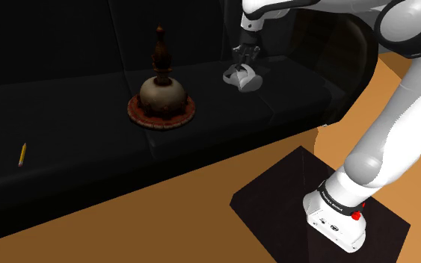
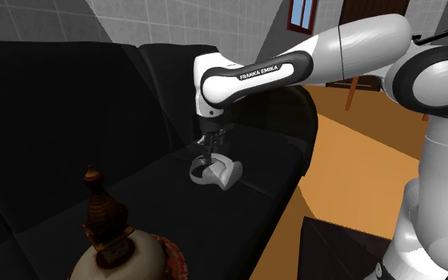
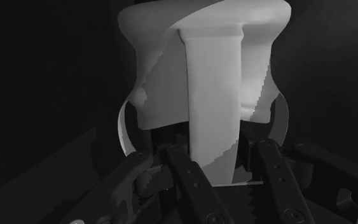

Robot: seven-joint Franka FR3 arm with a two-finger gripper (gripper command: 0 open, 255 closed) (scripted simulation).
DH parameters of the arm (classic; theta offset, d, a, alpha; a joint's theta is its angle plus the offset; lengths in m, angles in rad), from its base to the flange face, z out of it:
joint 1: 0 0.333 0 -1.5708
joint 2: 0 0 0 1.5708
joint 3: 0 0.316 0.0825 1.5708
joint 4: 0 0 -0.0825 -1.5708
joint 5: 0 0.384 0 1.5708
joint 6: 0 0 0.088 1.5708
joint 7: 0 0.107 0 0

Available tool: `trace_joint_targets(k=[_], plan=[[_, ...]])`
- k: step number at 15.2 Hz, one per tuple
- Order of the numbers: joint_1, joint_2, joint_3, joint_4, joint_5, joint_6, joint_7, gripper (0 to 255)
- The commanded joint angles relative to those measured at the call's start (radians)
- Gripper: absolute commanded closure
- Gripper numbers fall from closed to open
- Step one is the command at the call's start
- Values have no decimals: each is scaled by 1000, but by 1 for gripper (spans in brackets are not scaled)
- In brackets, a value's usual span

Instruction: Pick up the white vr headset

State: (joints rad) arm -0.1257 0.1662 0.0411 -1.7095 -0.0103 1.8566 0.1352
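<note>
I have the end effector (image 1: 244,56) (image 2: 206,147) (image 3: 219,153) down over the white VR headset (image 1: 247,77) (image 2: 218,173) (image 3: 203,76), which lies on the black sofa (image 1: 223,119) seat, near the armrest end and towards the backrest. The fingers (image 3: 182,167) are spread and straddle the headset's central strap. One looks to touch its edge, while the other stands just clear, so nothing is pinched yet. I'd expect a light, rigid, smooth shell that could swing. That flat strap, taken close to the body, seems the best hold.
</note>
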Motion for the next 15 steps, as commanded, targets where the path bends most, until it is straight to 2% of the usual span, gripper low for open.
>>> trace_joint_targets(k=[1,13,15], plan=[[0,-2,0,21,0,-23,0,255],[1,0,0,186,0,-186,-1,255],[1,0,0,188,0,-188,-1,255]])
